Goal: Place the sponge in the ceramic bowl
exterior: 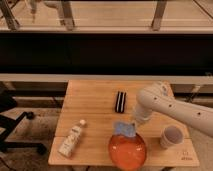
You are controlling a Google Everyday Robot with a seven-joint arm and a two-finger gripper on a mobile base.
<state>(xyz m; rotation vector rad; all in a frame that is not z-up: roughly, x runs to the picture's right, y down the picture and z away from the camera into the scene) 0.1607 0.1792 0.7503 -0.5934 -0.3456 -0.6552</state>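
The ceramic bowl (128, 151) is a wide, glossy orange-red dish at the front of the wooden table. The sponge (124, 129), a small light-blue pad, sits right at the bowl's far rim, overlapping its edge. My gripper (135, 122) comes in from the right on a white arm (170, 107) and is directly at the sponge's upper right corner. The white wrist hides the fingers, and whether the sponge is held or resting on the rim does not show.
A black rectangular bar (120, 101) lies at the table's middle back. A white bottle (71, 139) lies on its side at the front left. A whitish cup (171, 136) stands right of the bowl. A black chair base (15, 130) is left of the table (90, 107).
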